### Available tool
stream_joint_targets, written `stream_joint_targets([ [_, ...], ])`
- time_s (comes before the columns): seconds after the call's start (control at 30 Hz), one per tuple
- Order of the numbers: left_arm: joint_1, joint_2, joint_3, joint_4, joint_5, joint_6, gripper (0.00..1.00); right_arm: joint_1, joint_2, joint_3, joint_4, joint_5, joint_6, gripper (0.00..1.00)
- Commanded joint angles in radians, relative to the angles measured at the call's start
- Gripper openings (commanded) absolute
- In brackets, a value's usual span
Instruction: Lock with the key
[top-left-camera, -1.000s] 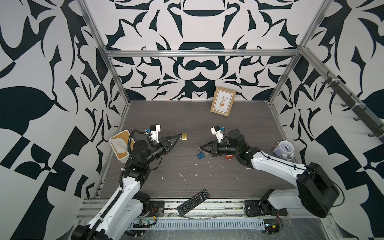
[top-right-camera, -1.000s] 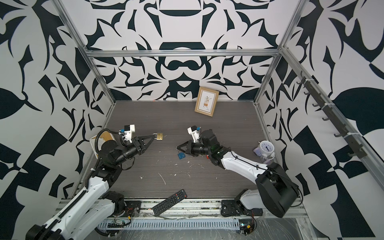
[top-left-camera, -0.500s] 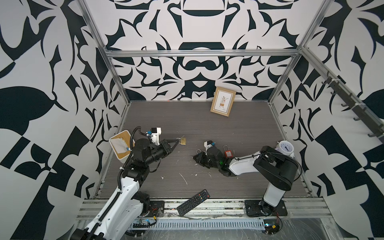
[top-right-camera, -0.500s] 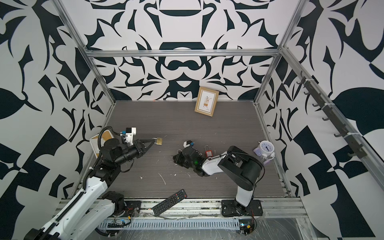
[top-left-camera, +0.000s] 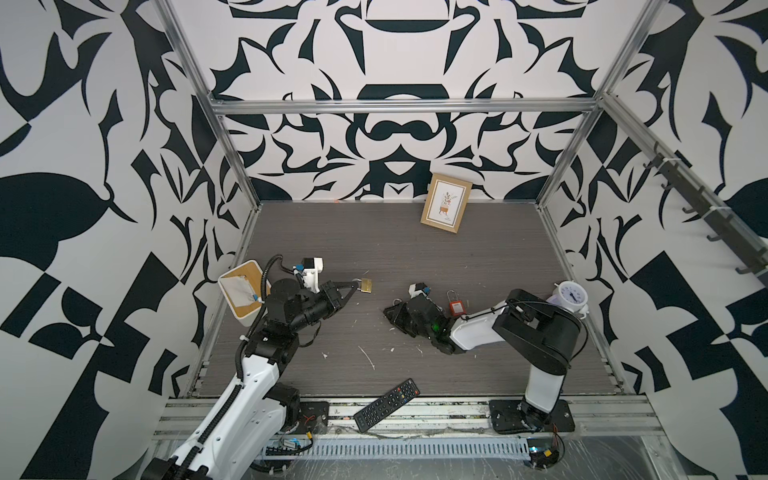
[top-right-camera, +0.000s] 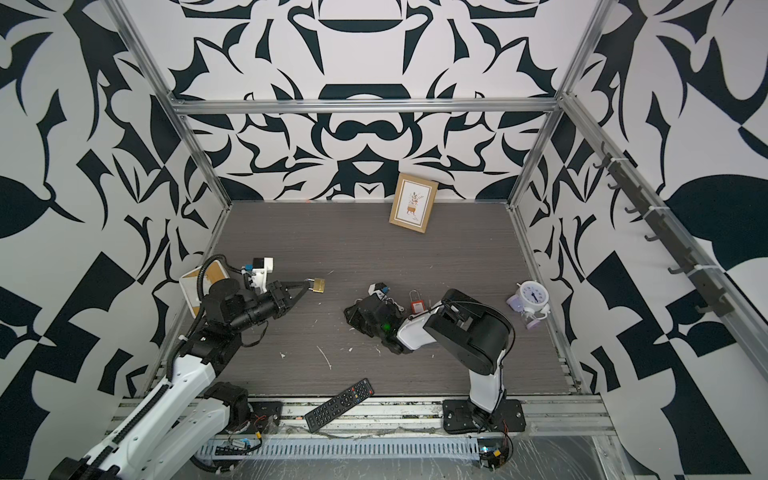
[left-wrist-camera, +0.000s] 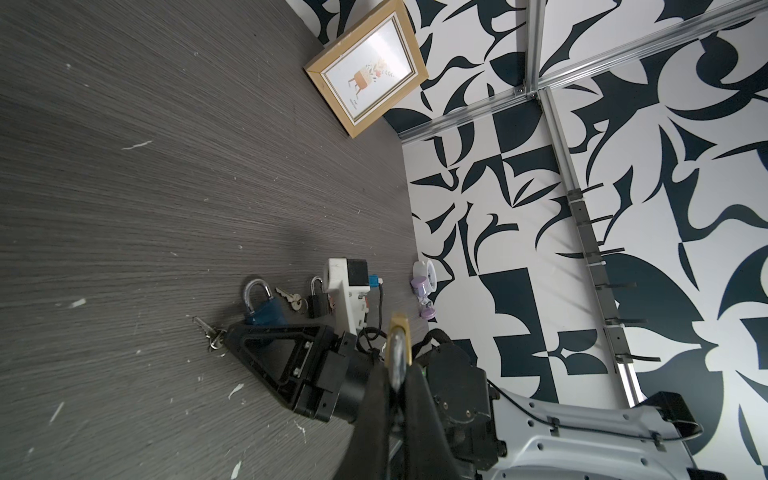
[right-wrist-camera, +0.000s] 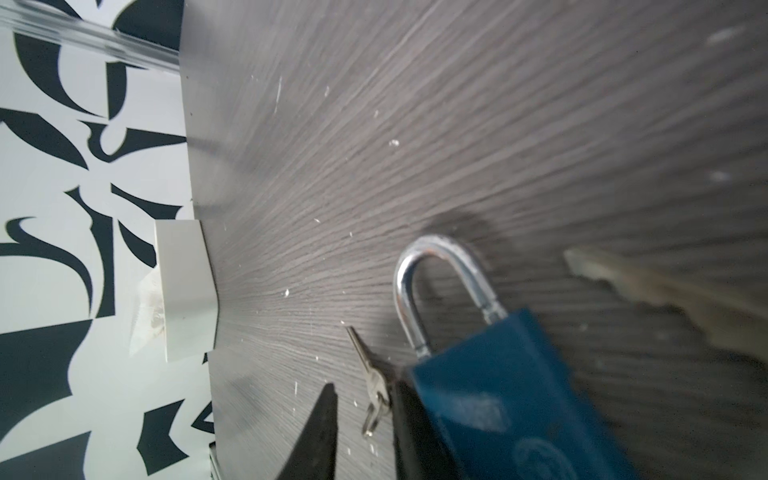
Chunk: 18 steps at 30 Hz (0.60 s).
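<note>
Gripping a brass lock (top-left-camera: 366, 285) by its shackle, the left jaws are clamped tight and hold it clear of the bench (top-left-camera: 415, 249), left of centre in both top views. The right jaws sit low on the bench, parted a little and holding nothing, with a small key (right-wrist-camera: 365, 365) lying flat between them and a blue lock (right-wrist-camera: 498, 395) just beside. The key looks thin, light and stiff, and lying so flat on the hard surface it probably offers little to pinch. Its wide head seems the place to take it, leaving the blade free for the keyhole. The brass lock is likely dense, hard and smooth. Hung by its rounded shackle, it could swivel under a push from the key, so a steadier hold may be needed. Whether this key fits the brass lock cannot be told.
</note>
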Motion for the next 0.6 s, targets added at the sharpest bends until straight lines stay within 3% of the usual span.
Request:
stream_joint_targets([
  [0.0, 0.004, -0.011, -0.007, 0.022, 0.016, 0.019, 0.0, 0.006, -0.039, -0.004, -0.079, 0.059, 0.012, 0.38],
  [0.13, 0.004, -0.015, -0.015, 0.014, 0.01, 0.025, 0.0, 0.01, -0.11, -0.015, -0.131, 0.096, -0.005, 0.45],
  [0.33, 0.004, -0.014, -0.023, 0.017, 0.013, 0.031, 0.0, 0.01, -0.212, -0.018, -0.199, 0.11, -0.043, 0.46],
  [0.47, 0.004, -0.011, -0.024, 0.018, 0.026, 0.042, 0.0, 0.01, -0.284, -0.031, -0.184, 0.058, -0.081, 0.46],
  [0.57, 0.004, 0.003, -0.011, 0.019, 0.073, 0.06, 0.0, -0.009, -0.367, -0.045, -0.133, -0.071, -0.183, 0.47],
])
